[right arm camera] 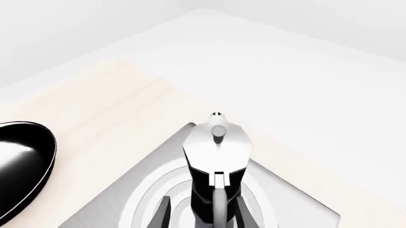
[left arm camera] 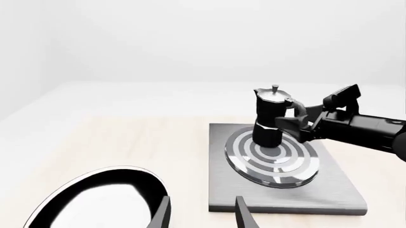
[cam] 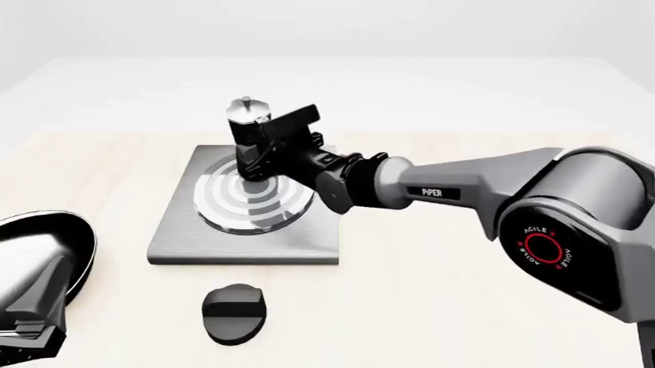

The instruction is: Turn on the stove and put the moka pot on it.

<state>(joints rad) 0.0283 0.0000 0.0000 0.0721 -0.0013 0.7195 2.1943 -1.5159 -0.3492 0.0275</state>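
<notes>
Black moka pot [cam: 245,142] upright on stove [cam: 245,230], right pincer [cam: 268,153] clamping handle

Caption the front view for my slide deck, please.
Right gripper holds the moka pot on the stove burner.

The moka pot [cam: 245,138] is standing on the stove [cam: 245,222], flanked leftward by the pan [cam: 41,253], with the knob [cam: 235,312] lying before it.

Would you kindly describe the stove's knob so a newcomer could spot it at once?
Find the grey stove slab mid-table. Just in front of it, on the wood, lies the knob, apart from the slab. It is a small matte black oval, unlike the large glossy frying pan to the left.
</notes>
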